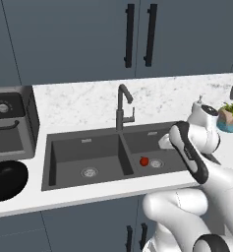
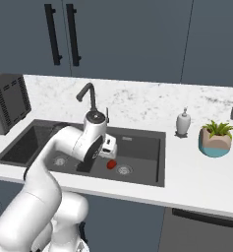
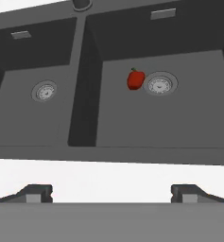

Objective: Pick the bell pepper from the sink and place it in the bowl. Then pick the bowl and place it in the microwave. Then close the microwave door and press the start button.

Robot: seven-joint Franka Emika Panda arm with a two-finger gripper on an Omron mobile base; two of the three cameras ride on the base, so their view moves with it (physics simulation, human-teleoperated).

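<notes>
A: How many basins does the sink (image 1: 64,162) have?
B: Two, each with one round drain (image 3: 44,91), so two drains. One faucet (image 1: 122,106) stands behind the divider.
A: Vegetables?
B: One red bell pepper (image 3: 135,79), in the right basin beside its drain.
A: And on the counter (image 2: 196,172)?
B: One black bowl (image 1: 5,179), one small oven with a dial (image 1: 10,123), one white soap bottle (image 2: 183,123) and one potted plant (image 2: 216,139).
A: Cabinet handles up top?
B: Two black bar handles (image 1: 130,35), side by side. Two more handle tops show on the lower cabinets.
A: Robot arms?
B: One, with one gripper (image 3: 111,193) showing two finger tips.
</notes>
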